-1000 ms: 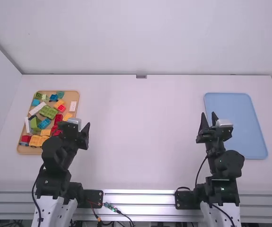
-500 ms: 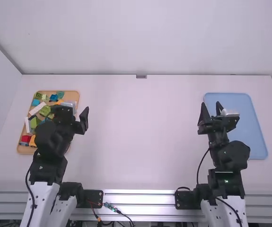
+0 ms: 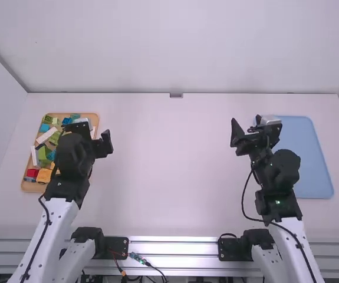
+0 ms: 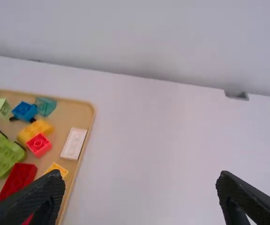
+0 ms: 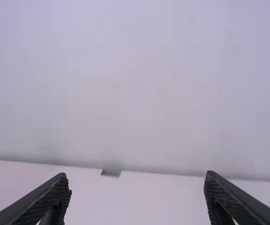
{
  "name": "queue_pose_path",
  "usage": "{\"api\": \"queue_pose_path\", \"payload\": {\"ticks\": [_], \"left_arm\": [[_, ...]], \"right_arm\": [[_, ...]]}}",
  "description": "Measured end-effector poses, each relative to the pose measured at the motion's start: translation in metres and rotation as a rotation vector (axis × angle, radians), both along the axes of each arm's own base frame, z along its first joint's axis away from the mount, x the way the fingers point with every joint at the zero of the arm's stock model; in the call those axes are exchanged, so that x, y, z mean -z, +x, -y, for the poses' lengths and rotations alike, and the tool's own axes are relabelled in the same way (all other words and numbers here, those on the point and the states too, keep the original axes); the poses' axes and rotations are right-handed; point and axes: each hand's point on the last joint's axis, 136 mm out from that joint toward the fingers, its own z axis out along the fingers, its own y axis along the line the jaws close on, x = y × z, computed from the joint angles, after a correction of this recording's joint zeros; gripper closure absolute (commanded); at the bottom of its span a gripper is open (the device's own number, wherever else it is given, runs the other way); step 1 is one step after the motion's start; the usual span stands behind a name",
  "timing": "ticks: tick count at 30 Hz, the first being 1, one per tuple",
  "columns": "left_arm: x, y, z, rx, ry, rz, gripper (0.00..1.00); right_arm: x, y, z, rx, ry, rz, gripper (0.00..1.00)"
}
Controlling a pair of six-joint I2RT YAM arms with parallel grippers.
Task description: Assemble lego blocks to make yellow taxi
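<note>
both grippers released, toy blocks in the wooden tray

in the high view, the left gripper is at the right side of the wooden tray, and its arm hides a part of the blocks from this camera. the left wrist view shows its two fingers released, standing wide apart. the right gripper is beside the far left corner of the blue tray, on the other side of the white surface. its fingers are also released, with a wide gap between them.

the blocks lie loose in the wooden tray. at its near end there are a yellow-orange block and, just beside it, a red block. the left wrist view shows more of them: a big green block, a long red block, a small red block close to a yellow block, and a flat white block near the rim. a blue block (it has black parts below) is just beside a teal block, which looks a little see-through.
</note>
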Motion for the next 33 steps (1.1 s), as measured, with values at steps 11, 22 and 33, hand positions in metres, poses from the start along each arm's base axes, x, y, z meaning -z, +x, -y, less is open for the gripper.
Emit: {"api": "queue_pose_path", "payload": {"ticks": [11, 22, 33], "left_arm": [[0.034, 0.01, 0.005, 0.016, -0.034, -0.108, 0.01], [0.055, 0.006, -0.01, -0.11, -0.091, -0.174, 0.01], [0.054, -0.014, -0.059, -0.311, -0.166, -0.275, 0.01]], "right_arm": [[0.053, 0.026, -0.002, 0.011, 0.012, -0.235, 0.05], [0.058, 0.053, 0.003, 0.058, -0.006, -0.372, 0.01], [0.096, 0.071, -0.003, 0.025, -0.071, -0.58, 0.01]]}}
